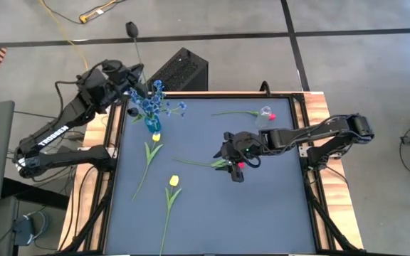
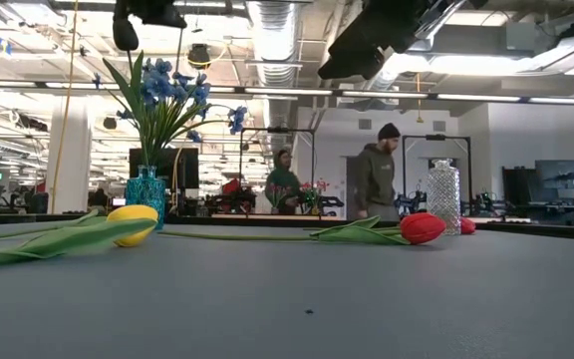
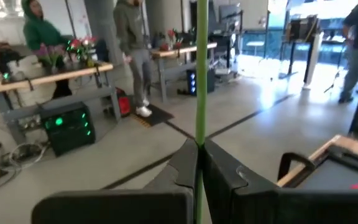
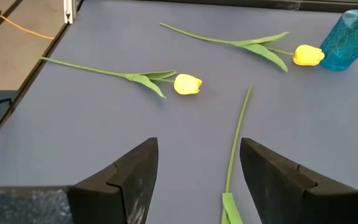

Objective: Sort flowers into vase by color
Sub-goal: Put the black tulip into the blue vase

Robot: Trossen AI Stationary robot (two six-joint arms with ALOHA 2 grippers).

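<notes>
Nearest in the low view, a yellow tulip (image 2: 133, 221) lies flat on the dark tabletop (image 1: 262, 213), and a second yellow tulip (image 1: 174, 181) lies toward the front edge, both with stems trailing away from the blue vase (image 1: 152, 125). Mid-table, the right gripper (image 1: 237, 167) hovers well above the table with its fingers (image 4: 126, 177) spread apart and empty, directly over the red tulip (image 1: 239, 166). That flower's stem (image 4: 236, 134) runs below the two fingers and away toward the left arm's side, so its long axis lies roughly across the table, blossom end under the wrist; the fingers are still well above it, and I judge a straight descent and squeeze would catch it near the leaves. The right arm is clearly the nearer one. Farther back, another red tulip (image 1: 270, 116) rests beside the clear vase (image 1: 265, 114). At the far left corner the blue vase holds the blue blossoms (image 1: 151, 99), and above it the left gripper (image 3: 199, 165) is clamped on a thin green stem (image 3: 200, 68) standing upright. People stand in the room beyond.
</notes>
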